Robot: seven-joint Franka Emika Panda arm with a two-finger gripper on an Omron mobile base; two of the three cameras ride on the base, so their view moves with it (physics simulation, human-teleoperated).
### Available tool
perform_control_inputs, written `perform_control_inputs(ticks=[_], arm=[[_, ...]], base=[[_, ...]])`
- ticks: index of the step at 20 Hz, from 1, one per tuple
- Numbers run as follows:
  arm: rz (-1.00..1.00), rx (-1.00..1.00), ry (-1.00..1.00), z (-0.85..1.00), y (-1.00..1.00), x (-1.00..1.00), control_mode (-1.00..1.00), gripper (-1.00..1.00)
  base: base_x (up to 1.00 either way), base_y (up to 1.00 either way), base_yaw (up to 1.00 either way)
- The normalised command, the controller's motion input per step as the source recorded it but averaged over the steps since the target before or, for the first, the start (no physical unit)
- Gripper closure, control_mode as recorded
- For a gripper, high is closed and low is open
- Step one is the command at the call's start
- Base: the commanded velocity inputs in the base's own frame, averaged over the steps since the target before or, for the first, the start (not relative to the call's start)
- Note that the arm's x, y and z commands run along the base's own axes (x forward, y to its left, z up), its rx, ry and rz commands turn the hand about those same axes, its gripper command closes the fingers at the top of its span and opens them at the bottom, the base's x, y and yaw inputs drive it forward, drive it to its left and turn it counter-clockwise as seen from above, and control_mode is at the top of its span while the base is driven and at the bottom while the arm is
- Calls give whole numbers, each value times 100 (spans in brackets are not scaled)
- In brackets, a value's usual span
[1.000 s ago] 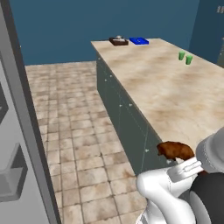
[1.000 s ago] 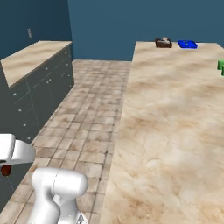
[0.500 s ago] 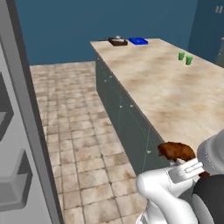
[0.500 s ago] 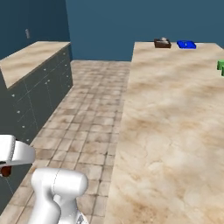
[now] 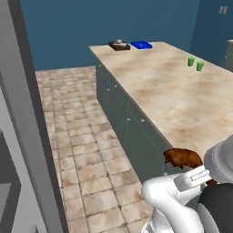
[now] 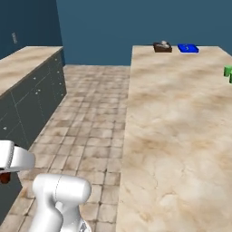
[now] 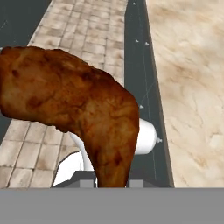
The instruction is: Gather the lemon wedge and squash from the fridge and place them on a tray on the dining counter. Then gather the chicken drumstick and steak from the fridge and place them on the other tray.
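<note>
Deep blue walls (image 5: 91, 27) are seen behind a floor (image 5: 86, 136) laid with beige and brown stone tiles. A long counter (image 6: 181, 136) with a marbled beige top and dark grey-green cabinet fronts (image 5: 123, 123) is set along one side. A second, matching counter (image 6: 22, 63) is placed across the aisle. Even, soft lighting is cast throughout.

Chicken drumstick (image 5: 183, 158) above white arm, beside dining counter (image 5: 168, 86) — far trays (image 5: 140, 44).
</note>
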Motion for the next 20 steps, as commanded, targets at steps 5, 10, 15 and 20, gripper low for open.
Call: perform_control_inputs(ticks=[5, 10, 15, 20], arm=[[0, 0, 0, 0, 0, 0, 100, 100], [0, 0, 0, 0, 0, 0, 100, 100], [0, 0, 0, 0, 0, 0, 100, 100], [0, 0, 0, 0, 0, 0, 100, 100]], base=[[100, -14, 9], [100, -1, 6], [100, 0, 1], [100, 11, -1]])
